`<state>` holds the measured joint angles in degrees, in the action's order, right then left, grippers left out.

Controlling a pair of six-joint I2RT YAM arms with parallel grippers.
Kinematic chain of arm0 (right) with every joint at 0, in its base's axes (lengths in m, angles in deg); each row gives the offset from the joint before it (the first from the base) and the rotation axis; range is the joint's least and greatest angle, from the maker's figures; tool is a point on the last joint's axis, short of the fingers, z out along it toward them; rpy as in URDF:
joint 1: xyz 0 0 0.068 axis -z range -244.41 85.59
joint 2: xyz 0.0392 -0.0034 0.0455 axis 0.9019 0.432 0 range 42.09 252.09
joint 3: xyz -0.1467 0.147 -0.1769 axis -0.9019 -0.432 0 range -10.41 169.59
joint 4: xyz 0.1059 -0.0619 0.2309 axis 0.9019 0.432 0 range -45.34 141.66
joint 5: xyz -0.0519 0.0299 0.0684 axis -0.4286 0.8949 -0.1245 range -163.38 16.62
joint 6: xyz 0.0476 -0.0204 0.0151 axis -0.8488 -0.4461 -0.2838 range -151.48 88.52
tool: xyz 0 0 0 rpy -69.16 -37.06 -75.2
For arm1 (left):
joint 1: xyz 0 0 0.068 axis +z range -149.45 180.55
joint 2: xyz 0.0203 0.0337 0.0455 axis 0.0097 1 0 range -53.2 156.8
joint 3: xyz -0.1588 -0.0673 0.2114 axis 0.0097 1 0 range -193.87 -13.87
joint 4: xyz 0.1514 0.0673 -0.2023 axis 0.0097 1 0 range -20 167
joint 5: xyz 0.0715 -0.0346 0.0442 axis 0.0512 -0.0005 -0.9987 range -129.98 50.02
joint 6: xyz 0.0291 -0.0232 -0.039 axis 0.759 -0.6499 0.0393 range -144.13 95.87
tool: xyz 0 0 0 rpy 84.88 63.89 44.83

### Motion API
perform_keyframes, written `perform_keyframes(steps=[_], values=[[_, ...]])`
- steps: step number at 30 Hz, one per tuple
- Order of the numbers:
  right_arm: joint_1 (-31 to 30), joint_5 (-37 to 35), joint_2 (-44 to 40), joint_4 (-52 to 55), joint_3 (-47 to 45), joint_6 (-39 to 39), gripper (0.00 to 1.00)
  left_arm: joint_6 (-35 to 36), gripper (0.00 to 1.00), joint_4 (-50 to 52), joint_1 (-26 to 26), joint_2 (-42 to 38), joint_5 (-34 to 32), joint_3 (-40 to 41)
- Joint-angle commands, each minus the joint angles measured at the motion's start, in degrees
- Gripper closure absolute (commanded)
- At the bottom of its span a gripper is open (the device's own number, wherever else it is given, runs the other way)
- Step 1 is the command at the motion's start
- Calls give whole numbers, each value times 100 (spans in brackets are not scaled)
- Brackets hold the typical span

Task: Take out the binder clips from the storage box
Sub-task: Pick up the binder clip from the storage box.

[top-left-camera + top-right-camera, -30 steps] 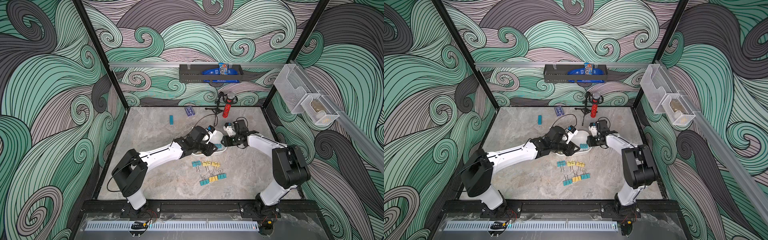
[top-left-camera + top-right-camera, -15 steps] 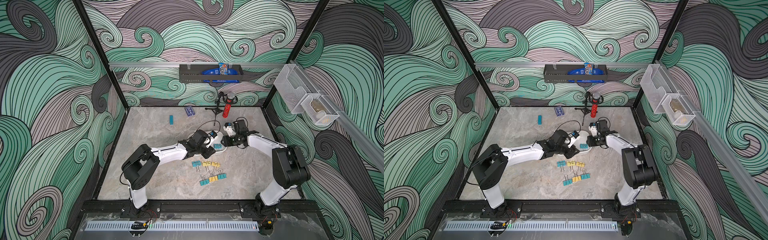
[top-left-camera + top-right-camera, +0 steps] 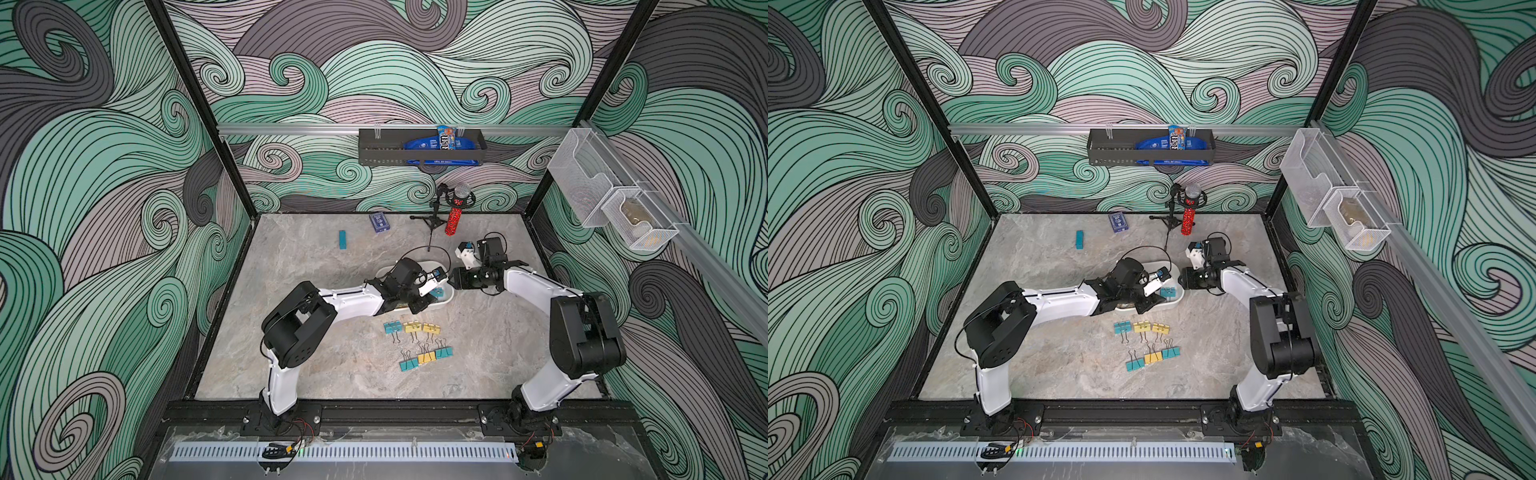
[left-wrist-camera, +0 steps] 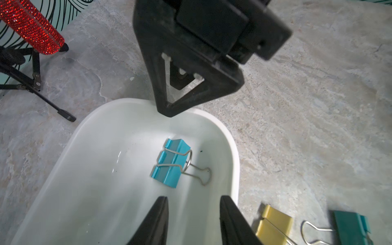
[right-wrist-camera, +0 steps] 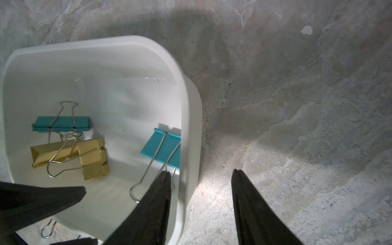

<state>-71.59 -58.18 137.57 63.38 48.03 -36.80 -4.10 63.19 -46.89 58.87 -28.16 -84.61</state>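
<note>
Over the storage box (image 4: 235,167) your left gripper (image 4: 194,197) hangs on a low, outstretched arm, jaws apart and empty, aimed at a teal clip (image 4: 169,163) beside the end wall. Pinch only the wire loop and the clip may swing loose. Descend carelessly and you may strike the right gripper (image 5: 201,171), whose parted jaws straddle that wall. Three other clips (image 5: 70,148) lie inside the box, and six removed clips (image 3: 417,345) lie on the table (image 3: 332,257).

The marbled tabletop (image 3: 332,374) is occupied by the storage box (image 3: 448,300), six binder clips (image 3: 412,328), a teal block (image 3: 342,240), a card pack (image 3: 379,222) and a microphone stand (image 3: 434,222).
</note>
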Motion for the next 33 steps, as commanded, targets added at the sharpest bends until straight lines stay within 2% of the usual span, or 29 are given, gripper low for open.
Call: perform_keyframes(steps=[1,4,15,20,25,33], values=[[62,216,-173,-16,80,-55,52,528,57,292,-18,255,-30,-461],[109,211,-145,-17,80,-48,52,464,58,479,-19,435,-206,-742],[175,246,-99,-16,98,-39,52,949,63,786,-36,919,-29,-1226],[188,255,-100,-16,89,-39,52,1081,64,799,-55,1007,-13,-1306],[184,252,-122,-16,91,-39,52,1126,72,814,-63,1038,-56,-1355],[186,255,-120,-14,80,-31,52,1264,75,604,-106,988,-21,-1266]])
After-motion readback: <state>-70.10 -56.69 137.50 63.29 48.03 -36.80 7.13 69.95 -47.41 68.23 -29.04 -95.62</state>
